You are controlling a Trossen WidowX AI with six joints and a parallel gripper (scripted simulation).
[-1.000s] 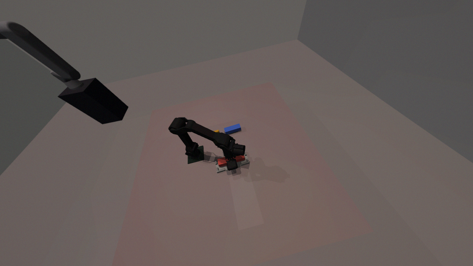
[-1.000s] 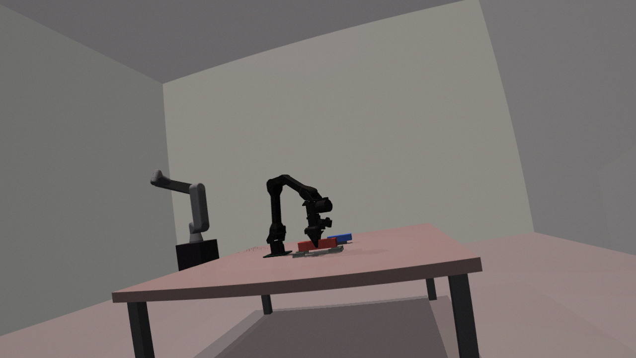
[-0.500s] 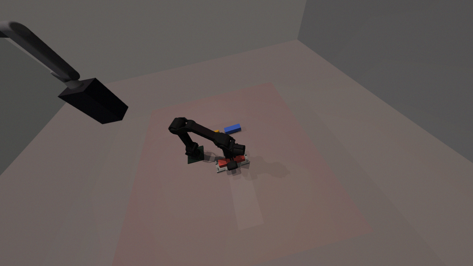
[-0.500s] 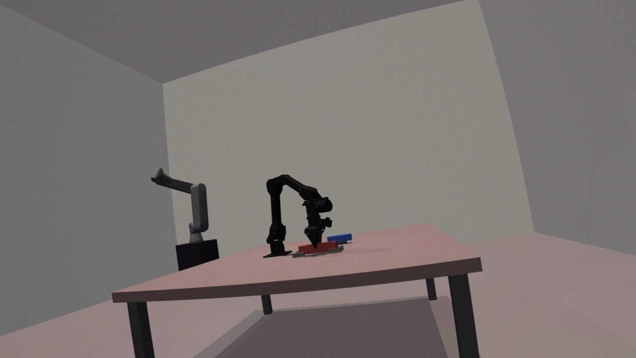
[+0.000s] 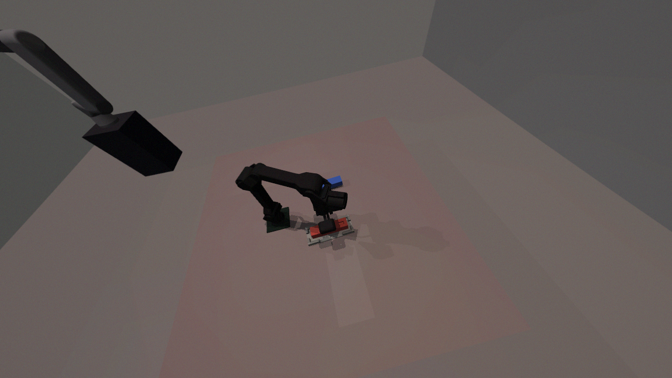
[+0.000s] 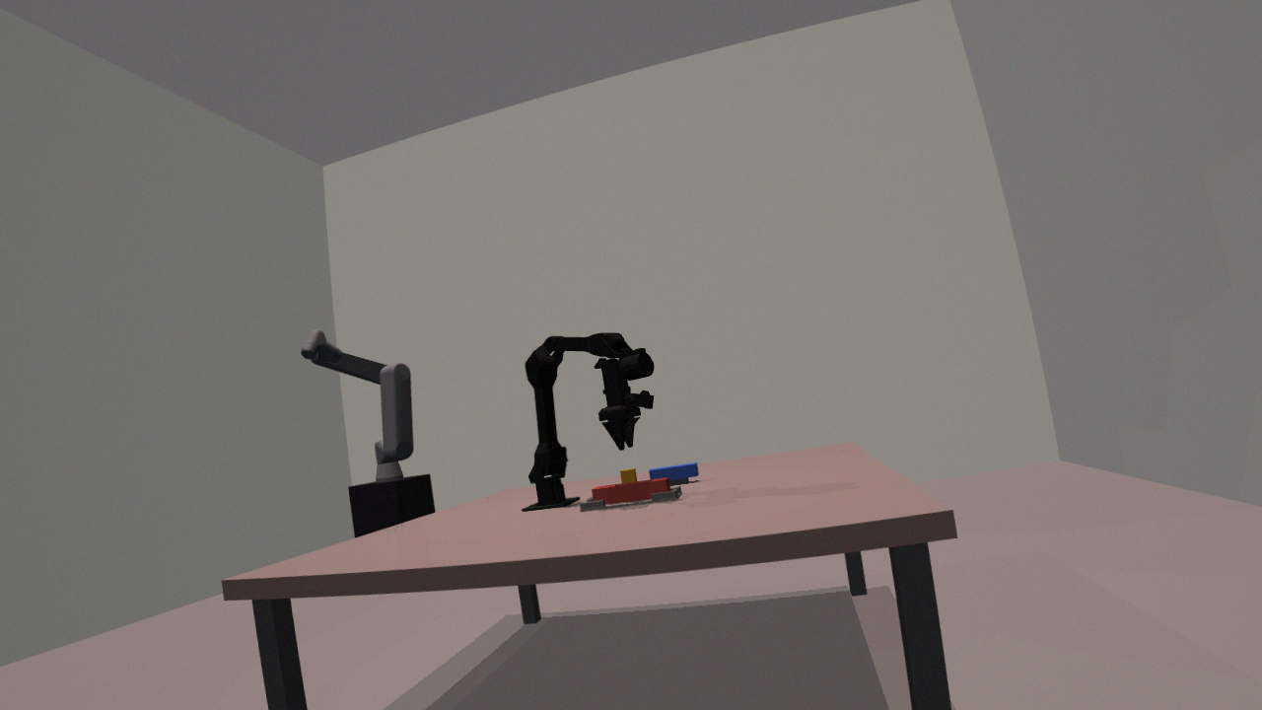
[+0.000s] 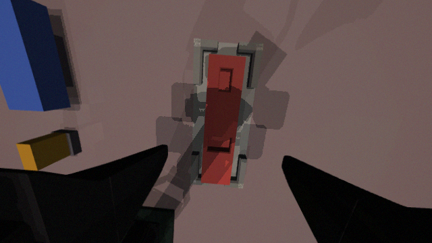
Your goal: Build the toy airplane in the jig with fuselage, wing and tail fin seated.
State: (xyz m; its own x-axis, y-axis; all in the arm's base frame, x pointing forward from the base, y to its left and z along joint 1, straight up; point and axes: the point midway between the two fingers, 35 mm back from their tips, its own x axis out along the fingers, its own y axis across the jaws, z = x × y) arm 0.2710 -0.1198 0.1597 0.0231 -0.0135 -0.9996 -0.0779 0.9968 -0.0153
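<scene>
The red fuselage (image 5: pixel 313 232) (image 6: pixel 631 491) (image 7: pixel 223 115) lies lengthwise in the grey jig cradle (image 6: pixel 592 506) (image 7: pixel 198 64), its two empty sockets facing up. It looks level, but whether it touches the cradle floor everywhere is hidden. My gripper (image 6: pixel 624 446) (image 7: pixel 225 155) is open and empty above the fuselage, one finger off each side; its fingertips are hidden in the top view. The blue wing (image 5: pixel 335 180) (image 6: pixel 672 472) (image 7: pixel 17 84) rests off to the left in the wrist view. The yellow tail fin (image 6: pixel 628 475) (image 7: pixel 50 152) lies near it, beside the left finger.
The arm's dark green base plate (image 5: pixel 271 229) (image 7: pixel 169 216) is close to one end of the cradle. Dark supports show at the wing and fin. A second, grey arm stands on a black pedestal (image 5: pixel 136 145) (image 6: pixel 392 507) away from the table (image 6: pixel 591 566).
</scene>
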